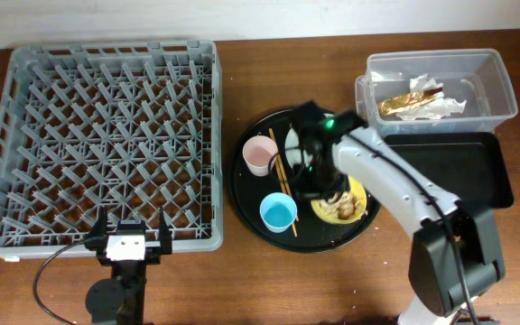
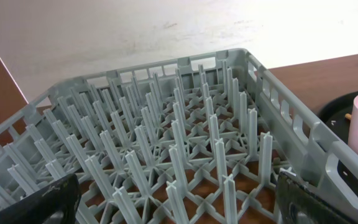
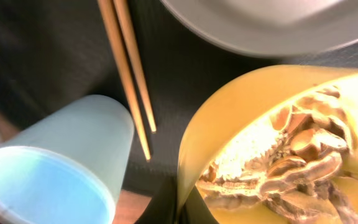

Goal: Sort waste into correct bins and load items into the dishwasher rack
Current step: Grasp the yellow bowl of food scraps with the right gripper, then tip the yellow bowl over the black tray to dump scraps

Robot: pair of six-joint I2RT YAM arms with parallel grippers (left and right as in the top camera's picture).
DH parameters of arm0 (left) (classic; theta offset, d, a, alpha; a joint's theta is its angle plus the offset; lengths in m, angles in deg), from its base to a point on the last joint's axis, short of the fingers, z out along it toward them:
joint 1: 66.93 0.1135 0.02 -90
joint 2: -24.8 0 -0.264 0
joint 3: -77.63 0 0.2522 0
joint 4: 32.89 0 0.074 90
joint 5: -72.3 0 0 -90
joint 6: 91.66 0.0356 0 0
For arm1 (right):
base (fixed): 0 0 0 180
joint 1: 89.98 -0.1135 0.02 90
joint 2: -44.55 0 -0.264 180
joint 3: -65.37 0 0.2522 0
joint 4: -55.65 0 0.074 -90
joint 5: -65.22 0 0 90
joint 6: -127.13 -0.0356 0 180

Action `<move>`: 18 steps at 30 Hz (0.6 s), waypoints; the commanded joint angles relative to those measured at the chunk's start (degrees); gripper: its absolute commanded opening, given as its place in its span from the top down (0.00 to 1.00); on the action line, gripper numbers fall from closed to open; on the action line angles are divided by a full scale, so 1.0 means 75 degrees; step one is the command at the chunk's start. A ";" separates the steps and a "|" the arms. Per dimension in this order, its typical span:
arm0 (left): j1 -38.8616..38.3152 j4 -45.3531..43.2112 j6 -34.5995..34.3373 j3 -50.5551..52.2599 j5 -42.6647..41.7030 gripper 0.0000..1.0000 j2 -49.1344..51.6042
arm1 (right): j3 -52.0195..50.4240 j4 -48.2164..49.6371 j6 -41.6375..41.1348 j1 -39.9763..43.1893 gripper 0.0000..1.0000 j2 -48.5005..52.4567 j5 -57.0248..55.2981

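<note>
Right end effector [image 3: 180, 208] astride yellow bowl [image 3: 229, 106] rim

A dark brown wooden tabletop [image 1: 242, 280] with faint grain runs back to a plain off-white wall [image 2: 135, 37], lightly scuffed, under soft, even light.

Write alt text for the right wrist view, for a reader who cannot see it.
Close-up of a yellow bowl holding brownish food scraps, filling the right of the frame. To its left sits a blue cup, with wooden chopsticks lying between them on a black tray, and the rim of a grey-white plate at the top.
</note>
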 commanded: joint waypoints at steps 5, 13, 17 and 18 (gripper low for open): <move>0.0032 -0.0026 0.0096 0.0058 0.0050 0.01 -0.0035 | 0.1696 -0.0525 0.1775 0.2570 0.96 -0.0472 0.0769; 0.0032 -0.0026 0.0096 0.0058 0.0050 0.01 -0.0035 | 0.1652 -0.0466 0.5217 0.6143 0.96 -0.0463 0.5362; 0.0032 -0.0026 0.0096 0.0058 0.0050 0.01 -0.0035 | 0.1195 -0.0431 0.6245 0.7239 0.96 -0.0458 0.7073; 0.0032 -0.0026 0.0096 0.0058 0.0050 0.01 -0.0035 | 0.0935 -0.0350 0.6379 0.7481 0.96 -0.0458 0.7405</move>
